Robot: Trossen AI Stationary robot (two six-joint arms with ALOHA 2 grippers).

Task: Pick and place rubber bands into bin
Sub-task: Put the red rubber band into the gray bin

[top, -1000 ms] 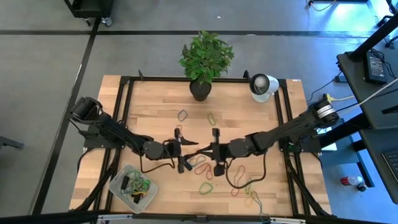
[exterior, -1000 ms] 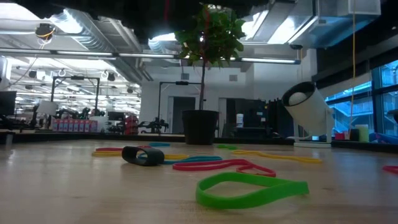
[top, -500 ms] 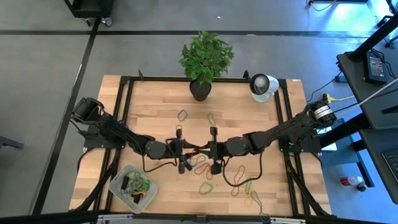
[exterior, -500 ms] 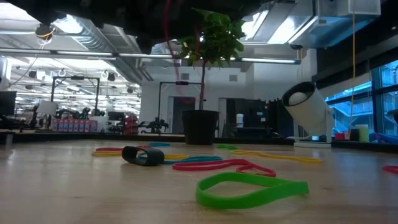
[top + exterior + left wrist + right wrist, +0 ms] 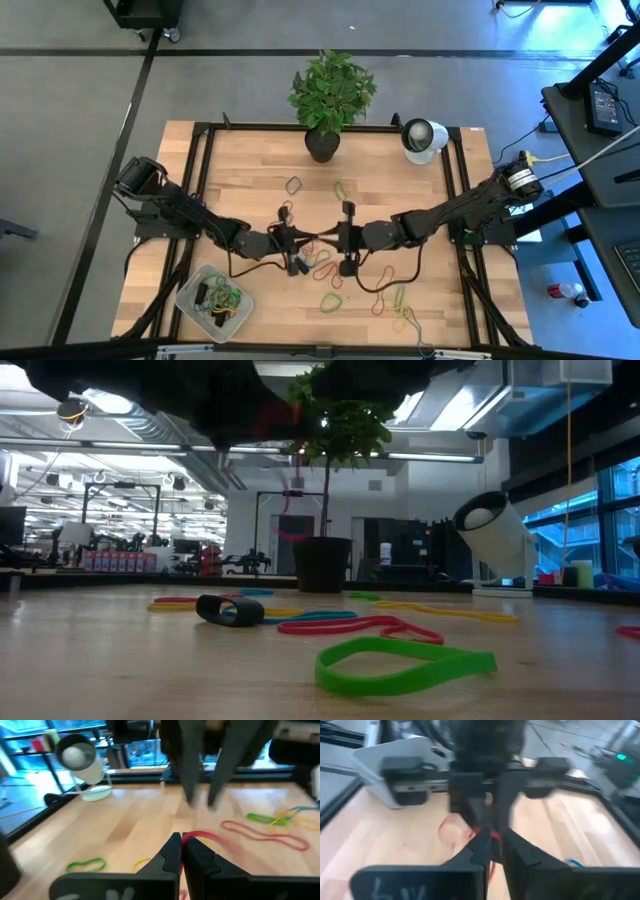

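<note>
Blurred red rubber band [image 5: 451,830] behind the right tool [image 5: 493,851].

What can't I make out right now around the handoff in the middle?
- Right gripper: its wrist view is blurred, so whether it grips the red band is unclear.
- Left gripper: jaws shut on the red band; the band's far end is hidden.
- Low view: both grippers cut off by the top edge.
- Bin: its bands are too small to count from above.

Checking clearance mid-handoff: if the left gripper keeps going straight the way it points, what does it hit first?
Most likely the right gripper: its two fingers hang directly ahead of the left gripper, which is shut on a red rubber band. The gap looks short, but depth is hard to judge.
</note>
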